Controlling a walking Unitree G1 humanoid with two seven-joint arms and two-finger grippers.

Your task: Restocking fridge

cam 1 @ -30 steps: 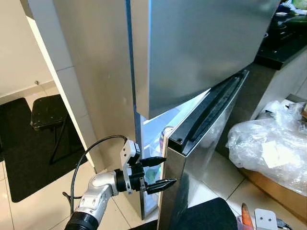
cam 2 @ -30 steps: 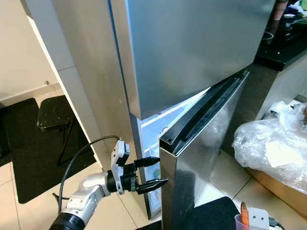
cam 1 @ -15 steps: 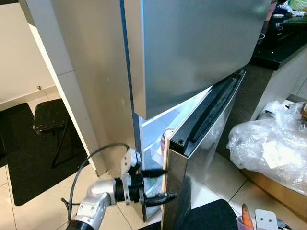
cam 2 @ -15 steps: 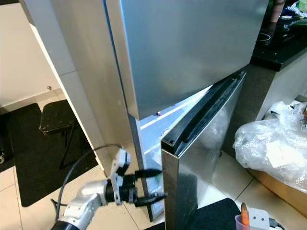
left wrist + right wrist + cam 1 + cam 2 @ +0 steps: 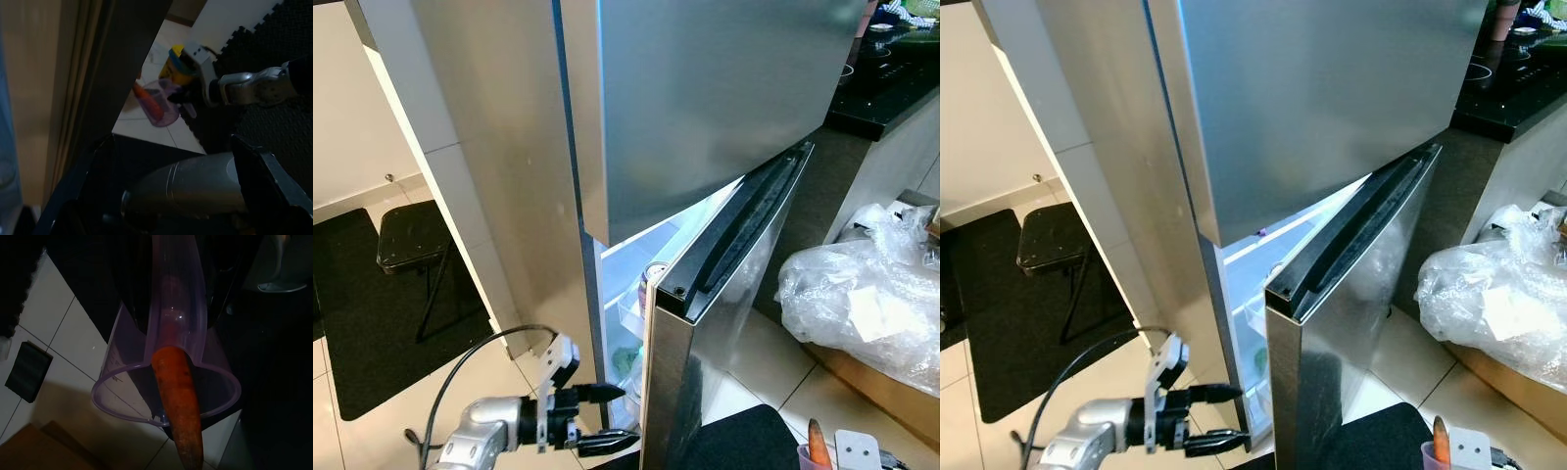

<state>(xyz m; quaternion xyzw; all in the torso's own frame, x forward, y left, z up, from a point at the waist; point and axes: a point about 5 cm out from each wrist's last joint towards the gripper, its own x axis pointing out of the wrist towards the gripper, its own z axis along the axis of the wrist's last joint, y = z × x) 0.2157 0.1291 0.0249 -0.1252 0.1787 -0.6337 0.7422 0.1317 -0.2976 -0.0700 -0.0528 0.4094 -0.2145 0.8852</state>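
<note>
The steel fridge has its upper door closed and its lower door ajar, with a lit gap showing a can and shelves. My left gripper is open, low down by the gap and just left of the lower door's edge, holding nothing. Down at the lower right, my right gripper is shut on the handle of a clear purple cup. An orange carrot sticks out of the cup, and its tip shows in the left eye view.
A black stool stands on a black mat to the left, behind a white wall panel. On the right, a full plastic bag lies on a box, below a black counter.
My left gripper has sunk lower and drawn back a little from the lower door's edge, still open. The door stands much as before; the camera shifted slightly.
</note>
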